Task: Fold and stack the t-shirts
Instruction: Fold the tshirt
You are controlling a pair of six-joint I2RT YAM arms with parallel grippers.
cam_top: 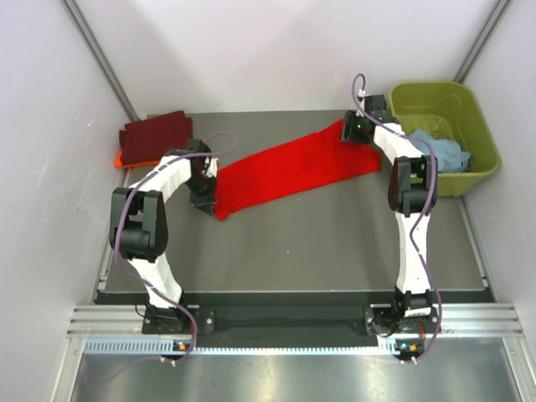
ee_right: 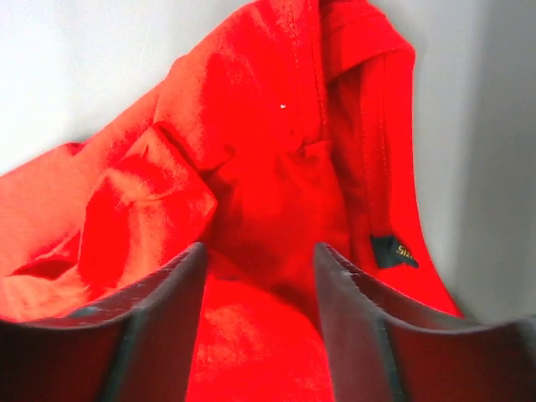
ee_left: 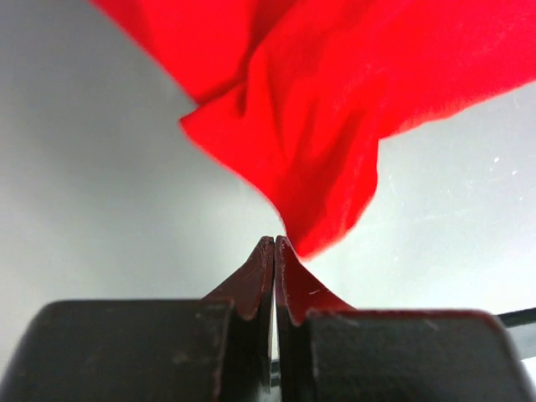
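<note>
The bright red short-sleeved cloth t-shirt (cam_top: 293, 167) lies stretched diagonally across mid-frame in the top view. At its lower-left corner the left gripper (ee_left: 275, 244) is closed tight, apparently pinching the cloth. At upper right the right gripper (ee_right: 260, 260) stands half-open, jaws straddling red fabric.

The red shirt (cam_top: 293, 172) is soft, matt, creased cloth; the green tub (cam_top: 435, 102) smooth plastic; the table (cam_top: 318, 243) dull, smooth grey.
</note>
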